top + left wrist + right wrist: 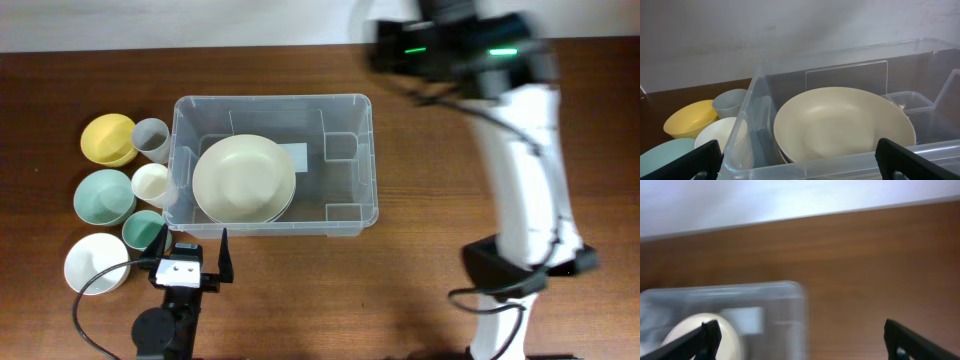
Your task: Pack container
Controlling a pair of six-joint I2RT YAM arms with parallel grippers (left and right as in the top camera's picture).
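The container (345,190) is set mid-worktop (420,150), with cream plates (244,180) seated in its 9 o'clock half. Bowls (104,195) are clustered outside at 9 o'clock. The left end effector (192,250), spread open and empty at 7 o'clock, is best closed on the nearest teal bowl (141,228) by its rim, with the wall cleared on the lift. The right end effector (800,329) is open at 1 o'clock.

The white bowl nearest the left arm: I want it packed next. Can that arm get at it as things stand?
Probably yes. The left gripper, jaws open and empty, hovers close beside the white bowl with nothing between them; only its own cable crosses the bowl's rim.
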